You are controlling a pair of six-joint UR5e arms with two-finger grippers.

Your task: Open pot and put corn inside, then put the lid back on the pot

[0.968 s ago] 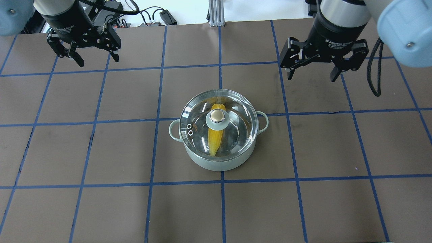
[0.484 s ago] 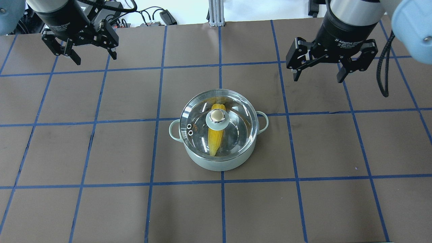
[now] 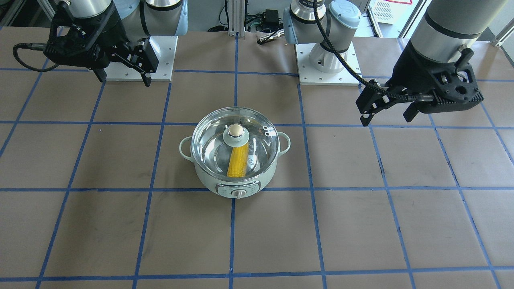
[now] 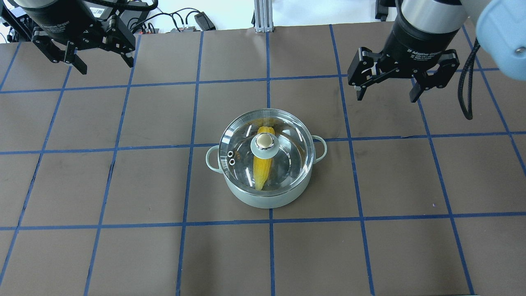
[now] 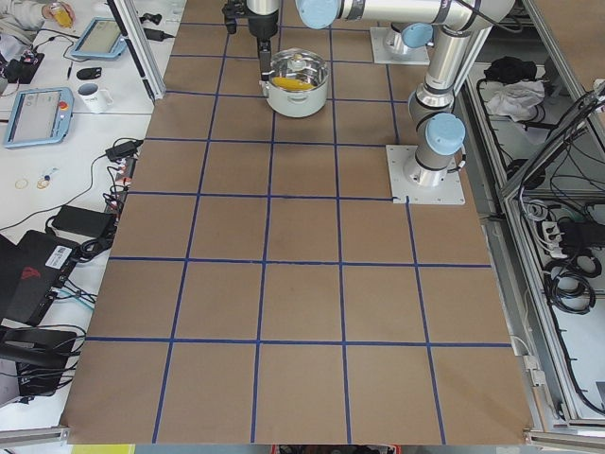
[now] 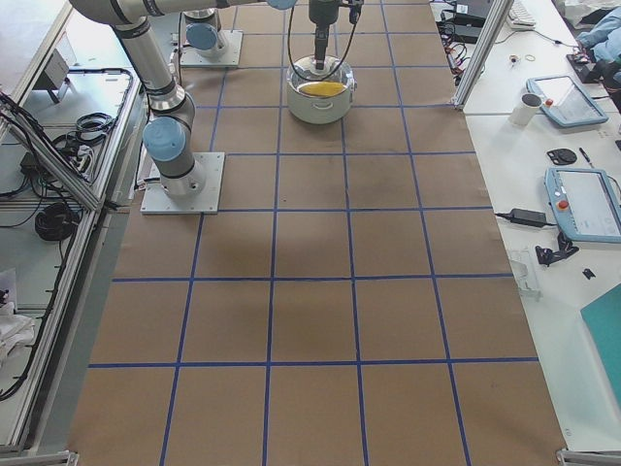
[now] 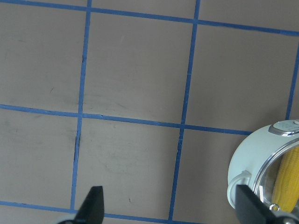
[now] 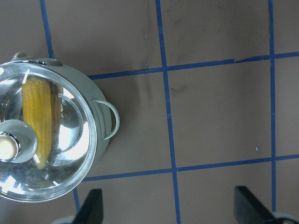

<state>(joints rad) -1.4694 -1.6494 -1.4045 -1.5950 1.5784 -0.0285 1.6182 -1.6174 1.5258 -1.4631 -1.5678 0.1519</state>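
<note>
Overhead exterior: both tools [image 4: 107,68] [image 4: 386,98] agape, empty

One pot [image 4: 266,200], one lid [image 4: 289,158], one corn [image 4: 262,169], two grippers [image 4: 107,68] [image 4: 386,99]

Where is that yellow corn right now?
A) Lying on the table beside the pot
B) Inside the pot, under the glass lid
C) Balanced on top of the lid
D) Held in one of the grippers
B: the corn shows through the clear lid, which sits on the pot, while the left gripper and the right gripper are open and empty, well away from it.
</note>
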